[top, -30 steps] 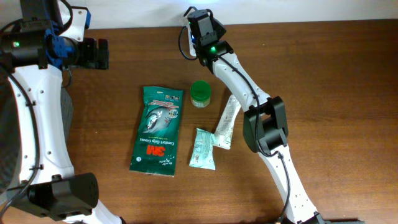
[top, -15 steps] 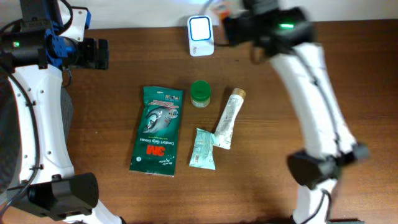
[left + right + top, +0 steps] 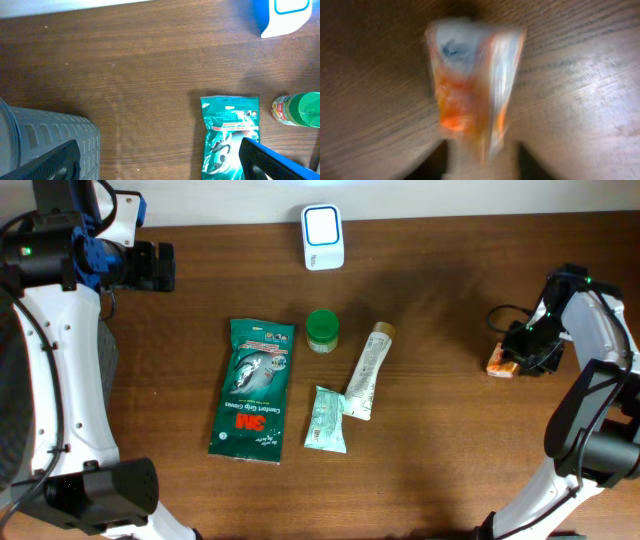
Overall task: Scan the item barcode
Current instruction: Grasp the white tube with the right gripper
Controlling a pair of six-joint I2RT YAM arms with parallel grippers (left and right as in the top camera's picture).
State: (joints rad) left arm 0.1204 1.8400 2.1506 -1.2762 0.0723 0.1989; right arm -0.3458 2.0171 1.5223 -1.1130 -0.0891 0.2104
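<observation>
Right arm, change: swung away from above the scanner (image 3: 323, 236) within the last 1 second and ended over the right side of the table (image 3: 450, 460), well apart from the scanner.
Orange packet (image 3: 499, 364): carried across with that arm. Sat at the table's right side, just beside the right gripper (image 3: 513, 355). Too blurred in the wrist view to tell resting from dropping.
Right gripper, state: pressed together 1 second before, now parted. Seen in the wrist view as 2 dark tips either side of the packet's lower end, apparently no longer pinching it.
Meaning for the task: probably 1 item already shown to the scanner and now being set aside at the right. No proof of a successful read in any view.
Remaining items: 4 in the middle, none moved since a second before: green 3M pouch (image 3: 253, 389), green-capped jar (image 3: 322, 330), tube (image 3: 368, 372), teal sachet (image 3: 327, 420).
Right arm, pose: folded high near the right edge, wrist turned inward and down toward the packet.
Left arm, pose: parked at the far left corner, unchanged across all 3 overhead views, pointing right along the far edge.
Left gripper (image 3: 165, 267), state: spread wide, nothing between. Looked down past the grey basket (image 3: 45, 145) toward the pouch and jar.
</observation>
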